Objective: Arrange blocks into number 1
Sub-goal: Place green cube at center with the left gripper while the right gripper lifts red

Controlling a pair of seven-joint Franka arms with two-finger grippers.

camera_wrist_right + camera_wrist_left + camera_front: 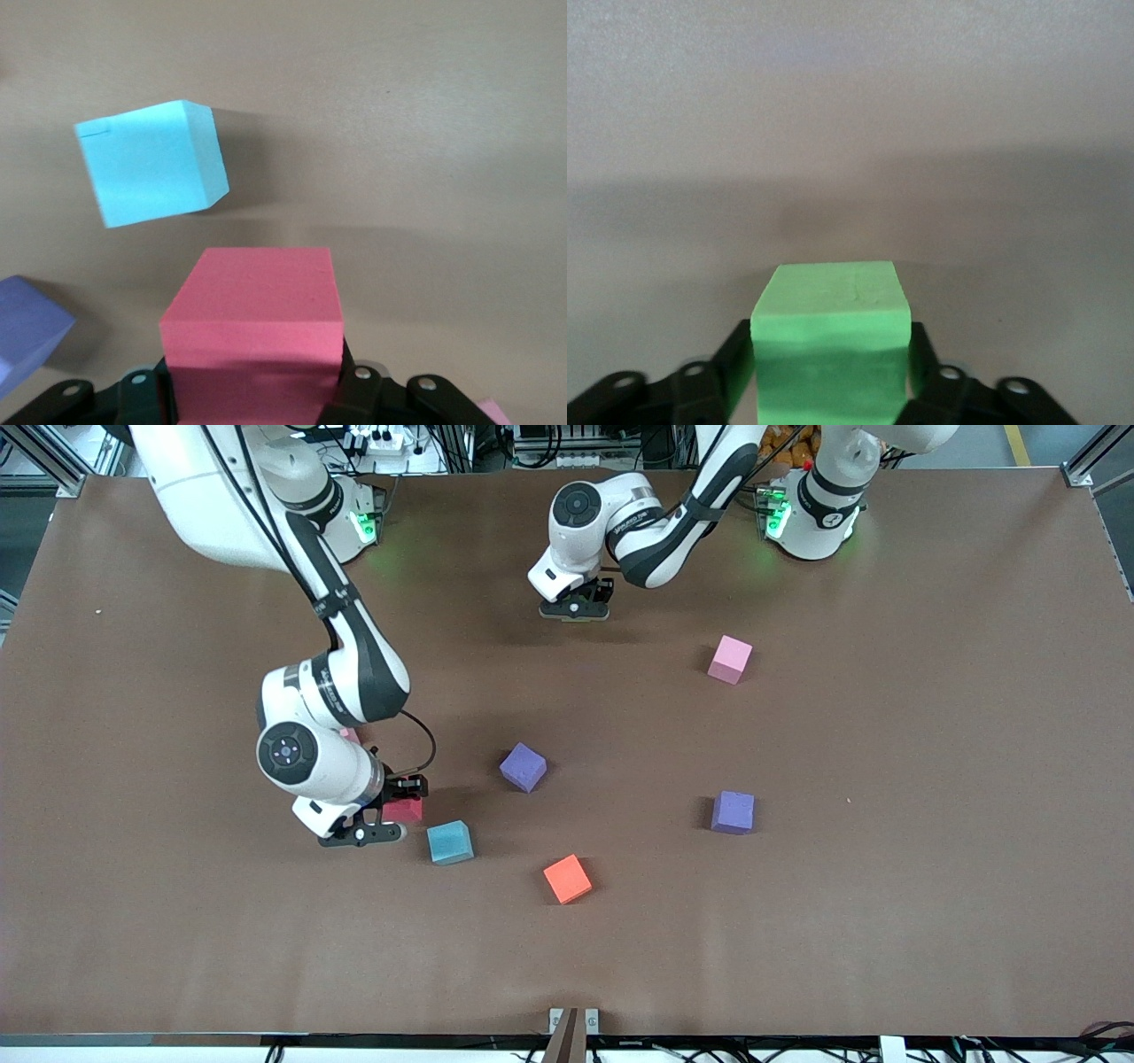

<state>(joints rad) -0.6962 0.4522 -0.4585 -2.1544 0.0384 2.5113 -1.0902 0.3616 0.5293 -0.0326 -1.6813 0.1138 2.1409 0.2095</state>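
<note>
My left gripper [576, 609] is low over the table near the robots' bases. Its fingers [737, 359] are opening around a green block [833, 310], which the hand hides in the front view. My right gripper [390, 821] is shut on a red block [403, 810] [252, 310], raised above the table toward the right arm's end. A light blue block [450, 842] [151, 161] lies just beside it, a little nearer the front camera. Loose on the table are two purple blocks [523, 767] [733, 812], an orange block [567, 879] and a pink block [730, 659].
A sliver of another pink block [351, 734] shows by the right arm's wrist. The brown table [930, 868] has wide bare room toward the left arm's end and along the front edge. A purple block [27, 341] sits at the edge of the right wrist view.
</note>
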